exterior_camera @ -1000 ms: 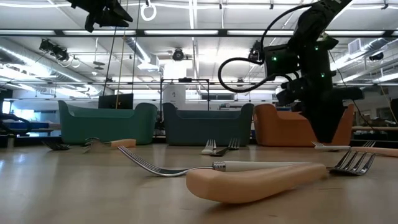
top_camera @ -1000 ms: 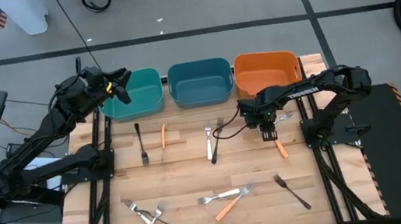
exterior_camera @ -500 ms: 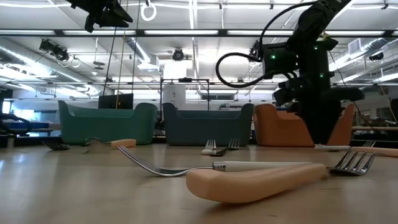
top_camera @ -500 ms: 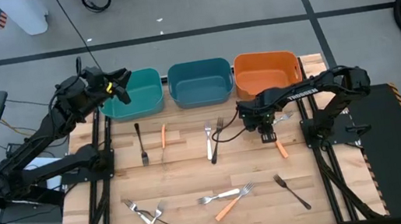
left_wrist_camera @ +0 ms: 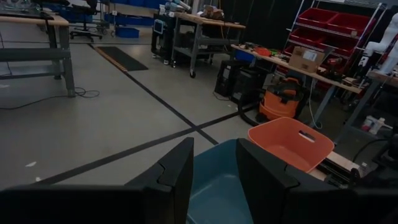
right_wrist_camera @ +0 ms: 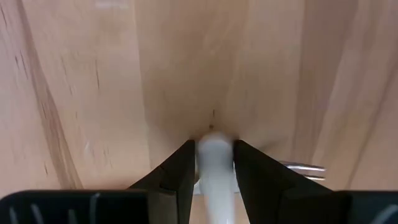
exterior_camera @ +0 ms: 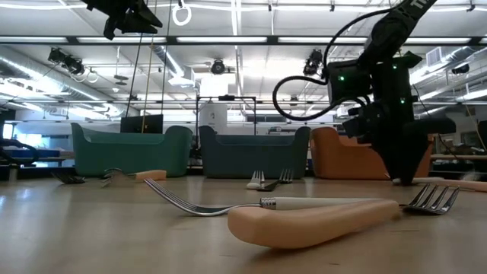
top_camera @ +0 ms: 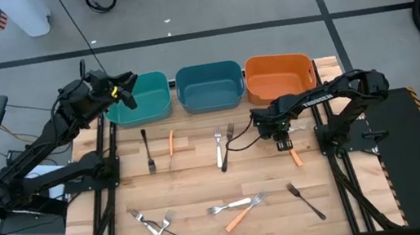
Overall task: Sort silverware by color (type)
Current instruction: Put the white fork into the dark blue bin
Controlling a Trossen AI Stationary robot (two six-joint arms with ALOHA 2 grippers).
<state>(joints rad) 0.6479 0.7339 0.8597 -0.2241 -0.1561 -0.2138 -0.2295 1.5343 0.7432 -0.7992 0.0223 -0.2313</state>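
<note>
Bins (top_camera: pixel 209 87): three; forks: about ten.

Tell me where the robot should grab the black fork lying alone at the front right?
Grab the black fork mid-handle, coming straight down from above, fingers across its slanted line. It lies flat with nothing touching it, and the handle is slim. The right gripper, nearest, is part open around a silver fork.

"TROSSEN" on right arm (top_camera: pixel 315 100)
</note>
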